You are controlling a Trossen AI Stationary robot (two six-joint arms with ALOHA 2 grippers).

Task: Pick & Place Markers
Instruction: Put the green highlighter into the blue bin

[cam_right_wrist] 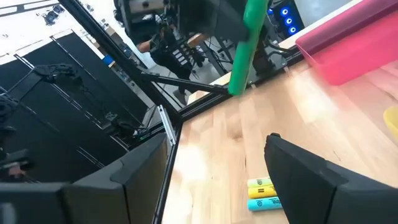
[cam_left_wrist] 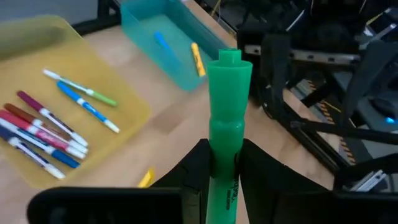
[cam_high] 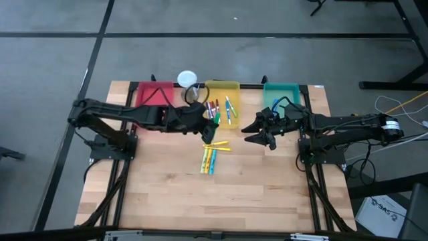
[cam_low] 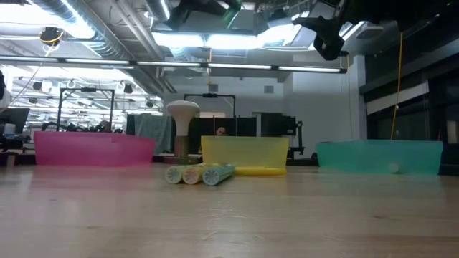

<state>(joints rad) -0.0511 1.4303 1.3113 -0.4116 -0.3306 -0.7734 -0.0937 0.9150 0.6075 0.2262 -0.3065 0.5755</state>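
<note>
Arms: my left arm point(cam_high: 120, 114) and right arm point(cam_high: 348, 124) are both dark, near black, built of slim jointed segments.
Bases: each of mine sits on a black frame of thin struts.
Cables: black leads loop over my right arm's wrist; a small blue spot shows there.
Right arm's far end: a pale grey collar rings my rear joint.
Left claw point(cam_left_wrist: 222, 165): my fingers are matte black, wedge-shaped.
Right claw point(cam_right_wrist: 214, 177): my fingers are broad, flat, dark, with angular edges.

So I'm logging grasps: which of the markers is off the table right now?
The thick green marker, clamped upright in the left gripper; the other markers lie on wood or in trays.
</note>
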